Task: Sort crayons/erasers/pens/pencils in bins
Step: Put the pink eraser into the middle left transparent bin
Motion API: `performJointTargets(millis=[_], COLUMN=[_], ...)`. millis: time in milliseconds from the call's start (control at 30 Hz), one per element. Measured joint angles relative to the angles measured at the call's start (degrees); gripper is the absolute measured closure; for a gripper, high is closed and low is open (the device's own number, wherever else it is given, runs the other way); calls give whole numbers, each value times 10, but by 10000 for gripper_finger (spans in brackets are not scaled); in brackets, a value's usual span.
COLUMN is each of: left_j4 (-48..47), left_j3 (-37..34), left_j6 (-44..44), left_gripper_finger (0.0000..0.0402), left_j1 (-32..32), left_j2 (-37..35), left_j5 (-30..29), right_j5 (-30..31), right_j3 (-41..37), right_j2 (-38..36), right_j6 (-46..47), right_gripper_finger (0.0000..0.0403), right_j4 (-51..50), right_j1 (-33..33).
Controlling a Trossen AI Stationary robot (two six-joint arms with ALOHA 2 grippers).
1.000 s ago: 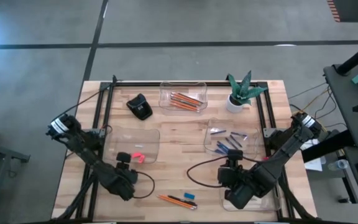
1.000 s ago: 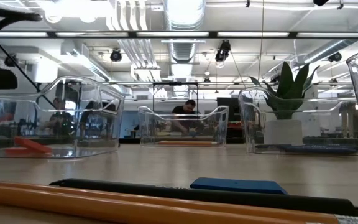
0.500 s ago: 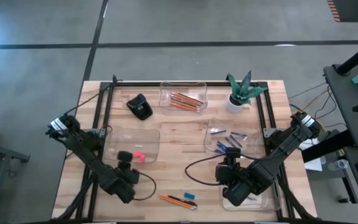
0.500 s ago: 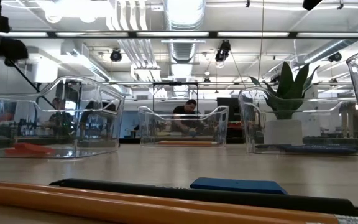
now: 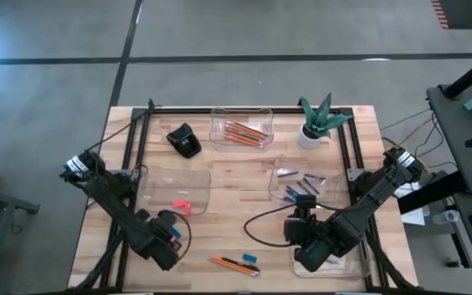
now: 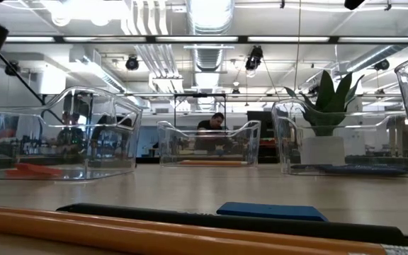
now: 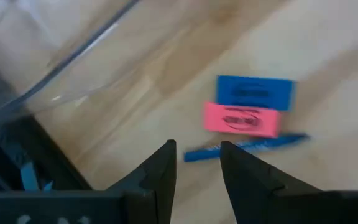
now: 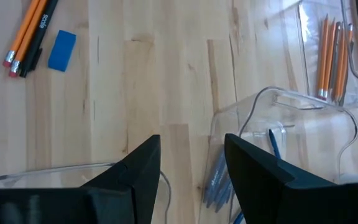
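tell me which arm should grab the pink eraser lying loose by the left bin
Left. Its open hand hovers right over the pink eraser, beside a blue eraser. The right hand is across the table, near the front right bin.

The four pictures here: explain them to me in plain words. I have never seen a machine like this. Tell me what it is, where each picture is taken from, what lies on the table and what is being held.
Two dark robot arms work at a wooden table. One picture looks straight down from above, and one looks level across the tabletop. The other two come from a camera on each wrist.

The left tool is open and empty. It points at a pink eraser, a blue eraser and a thin blue stick on the wood. The right tool is open and empty too, at the table's front right.

Clear tubs take the sorted things; the back tub holds orange pencils. Loose pencils and a second blue eraser lie unsorted at the front.
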Motion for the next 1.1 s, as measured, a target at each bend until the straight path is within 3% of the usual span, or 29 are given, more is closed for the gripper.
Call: performJointTargets(millis=[433, 667, 833, 1100], left_j4=[-30, 24, 75, 200], left_j3=[-8, -8, 12, 47], left_j6=[-104, -102, -84, 23], left_gripper_finger=[292, 292, 292, 292], left_j1=[2, 4, 3, 4], left_j2=[78, 94, 92, 83], left_j5=[7, 5, -22, -93], right_j5=[0, 0, 0, 0], right_j3=[-3, -4, -4, -4], right_j2=[0, 0, 0, 0], right_j6=[0, 0, -1, -4], right_gripper_finger=[232, 232, 232, 232], right_j4=[0, 0, 0, 1], right_j1=[0, 0, 0, 0])
